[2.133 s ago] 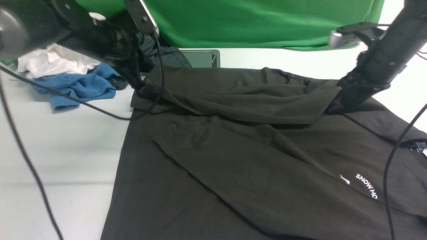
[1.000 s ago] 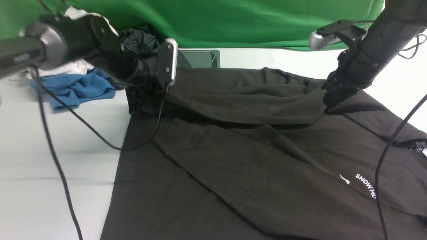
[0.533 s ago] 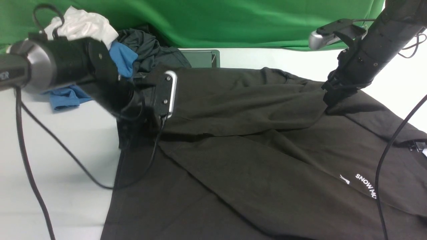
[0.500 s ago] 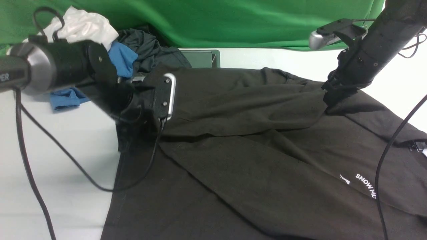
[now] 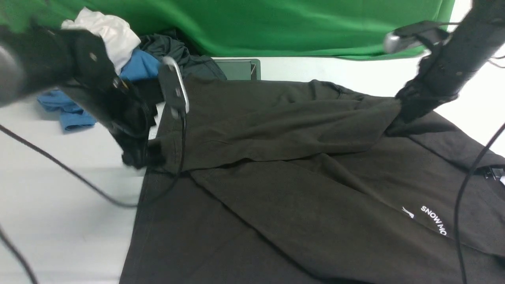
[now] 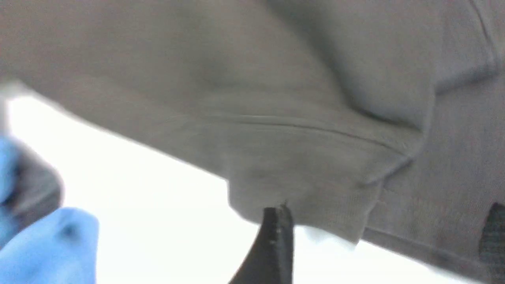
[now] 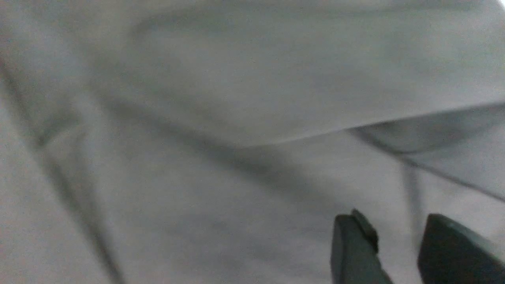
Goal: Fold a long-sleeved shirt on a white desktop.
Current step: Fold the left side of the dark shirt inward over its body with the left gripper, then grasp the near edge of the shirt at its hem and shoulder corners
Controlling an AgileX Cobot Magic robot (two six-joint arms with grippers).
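Observation:
The long-sleeved shirt (image 5: pixel 296 189) lies spread on the white desktop (image 5: pixel 59 189), its white lettering at the near right. One sleeve (image 5: pixel 276 126) is folded across the body, and its cuff (image 5: pixel 161 152) rests at the shirt's left edge. My left gripper (image 5: pixel 138 157) is blurred beside that cuff. In the left wrist view it (image 6: pixel 384 225) stands wide open, with the cuff (image 6: pixel 315 197) lying loose between its fingers. My right gripper (image 5: pixel 396 124) sits low over the raised fold at the sleeve's shoulder end. In the right wrist view its jaws (image 7: pixel 394 221) stand slightly apart with cloth behind the gap.
A heap of white (image 5: pixel 106 35), blue (image 5: pixel 75 114) and dark grey (image 5: pixel 173 51) garments lies at the back left. A metal-framed hatch (image 5: pixel 236 69) sits behind the shirt, under the green cloth (image 5: pixel 296 27). Arm cables (image 5: pixel 459 205) hang over the shirt and the desktop.
My left gripper brought the sleeve cuff forward and down, then opened and let it go. It now sits to the cuff's left. My right arm shifted slightly left and came back.

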